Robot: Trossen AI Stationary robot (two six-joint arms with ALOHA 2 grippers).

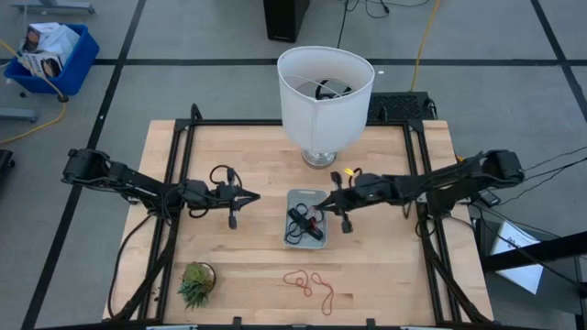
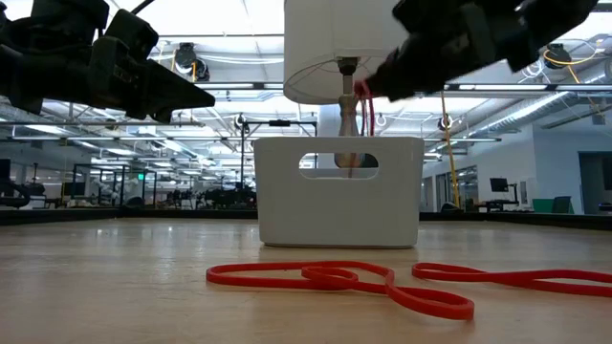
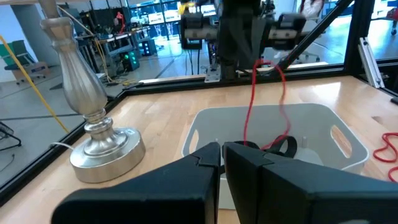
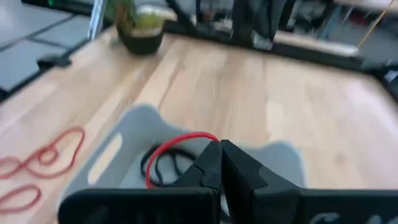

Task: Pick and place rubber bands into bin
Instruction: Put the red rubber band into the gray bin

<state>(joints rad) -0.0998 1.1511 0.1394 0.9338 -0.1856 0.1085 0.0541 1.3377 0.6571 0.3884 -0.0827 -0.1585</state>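
- Right gripper (image 1: pixel 343 216): above bin (image 1: pixel 295 196), jaws clenched on red band (image 3: pixel 252 93) dangling into it.
- Left gripper (image 1: pixel 240 203): beside bin, jaws closed, holding nothing.
- More red bands (image 1: pixel 308 284) on table (image 1: pixel 385 266), near front edge.

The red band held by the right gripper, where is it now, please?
It hangs from the right gripper over the bin, just right of the table's middle.

Overhead looks straight down; low sits at tabletop; wrists close, seemingly opposed; all share bin (image 1: pixel 305 218).
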